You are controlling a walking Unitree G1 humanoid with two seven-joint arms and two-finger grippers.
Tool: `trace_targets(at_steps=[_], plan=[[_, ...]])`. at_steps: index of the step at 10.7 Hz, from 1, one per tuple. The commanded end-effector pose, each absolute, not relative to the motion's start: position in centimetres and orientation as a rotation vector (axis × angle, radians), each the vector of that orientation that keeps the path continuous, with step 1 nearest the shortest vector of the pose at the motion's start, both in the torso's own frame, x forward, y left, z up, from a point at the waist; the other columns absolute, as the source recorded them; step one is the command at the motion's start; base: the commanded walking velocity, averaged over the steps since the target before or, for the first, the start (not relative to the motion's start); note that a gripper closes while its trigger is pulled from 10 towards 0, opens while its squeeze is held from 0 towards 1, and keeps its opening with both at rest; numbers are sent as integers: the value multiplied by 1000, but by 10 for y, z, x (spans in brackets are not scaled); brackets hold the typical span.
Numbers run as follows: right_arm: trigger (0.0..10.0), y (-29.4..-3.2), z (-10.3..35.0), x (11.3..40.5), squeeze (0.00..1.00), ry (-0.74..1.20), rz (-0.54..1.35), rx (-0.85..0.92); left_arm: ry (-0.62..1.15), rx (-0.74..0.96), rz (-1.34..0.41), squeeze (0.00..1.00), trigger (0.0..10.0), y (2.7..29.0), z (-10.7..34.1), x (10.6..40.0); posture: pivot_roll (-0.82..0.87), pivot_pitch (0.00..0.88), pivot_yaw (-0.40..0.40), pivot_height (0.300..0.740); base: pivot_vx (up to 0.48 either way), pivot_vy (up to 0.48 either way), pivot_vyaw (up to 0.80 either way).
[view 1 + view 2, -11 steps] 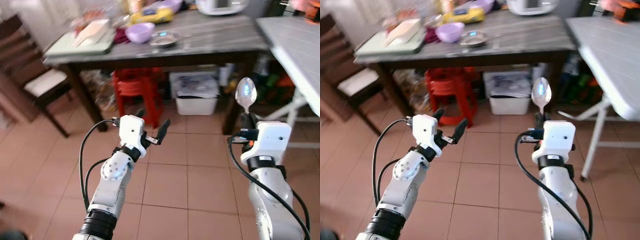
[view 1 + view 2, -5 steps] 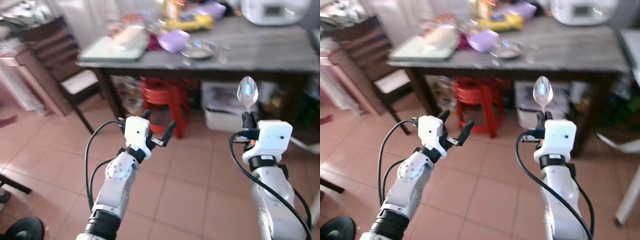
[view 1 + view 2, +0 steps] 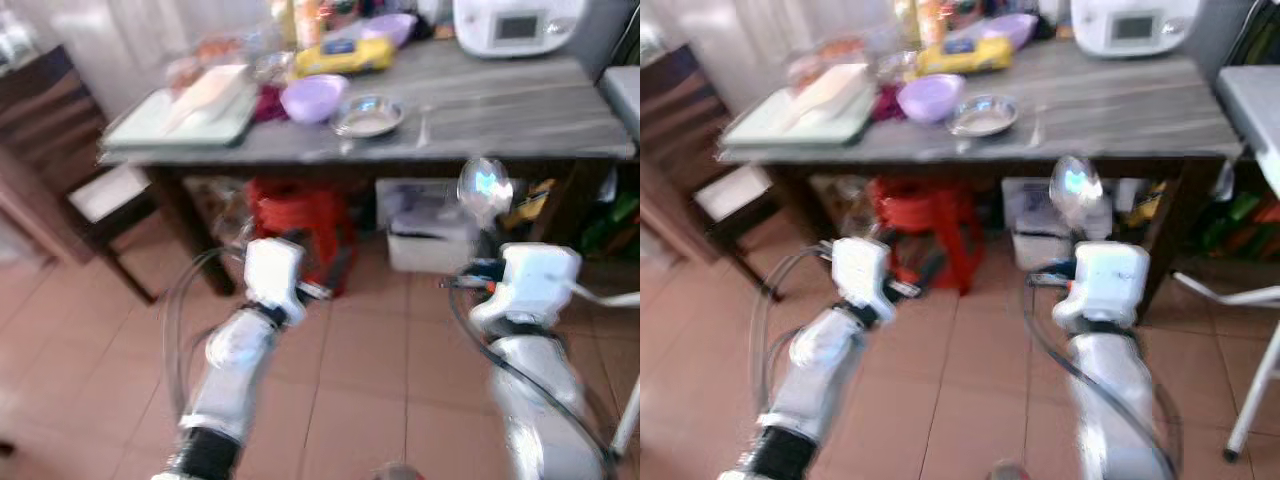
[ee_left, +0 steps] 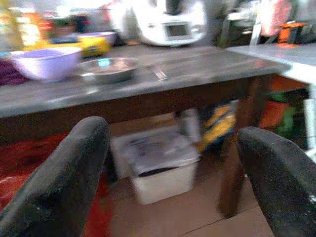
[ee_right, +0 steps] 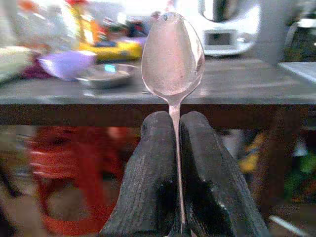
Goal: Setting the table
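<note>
You're facing a grey wooden table (image 3: 520,110) over a terracotta tiled floor (image 3: 370,370). A white kitchen appliance (image 3: 515,22) stands at its far right end, with a yellow package (image 3: 335,57) lying farther left along the back. A pale green tray (image 3: 175,115) sits on the left end. Under the table you see a red plastic stool (image 3: 295,210) and, beside it, a white bin (image 3: 430,225). A dark wooden chair (image 3: 90,190) stands off the table's left end.

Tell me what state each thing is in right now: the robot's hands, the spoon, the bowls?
Right hand: shut on the spoon.
Spoon: upright, bowl end up.
Left hand: open, holding nothing.
Purple bowl: upright on the table.
Metal bowl: upright beside it.
</note>
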State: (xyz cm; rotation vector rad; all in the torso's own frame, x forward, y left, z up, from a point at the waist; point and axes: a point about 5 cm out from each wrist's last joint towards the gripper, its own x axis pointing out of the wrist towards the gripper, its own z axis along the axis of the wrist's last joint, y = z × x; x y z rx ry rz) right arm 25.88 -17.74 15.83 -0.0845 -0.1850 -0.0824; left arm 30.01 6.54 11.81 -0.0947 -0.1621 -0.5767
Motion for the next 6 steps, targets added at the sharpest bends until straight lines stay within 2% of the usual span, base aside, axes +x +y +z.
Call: trace_targets(at_steps=[1,4,6], plan=[[10000,-168,164,259,0,-211,-53,-65,-163,-79,-550,0,10000,76,118,302,-220,70,126,740,435,0,-406],[10000,-168,164,259,0,-212,-52,-62,-161,-83,-559,0,10000,73,118,301,-223,74,126,740,430,0,0],[10000,-167,163,259,0,-206,-50,-59,-159,-84,-563,0,10000,72,118,300,-222,77,125,740,424,0,-544]])
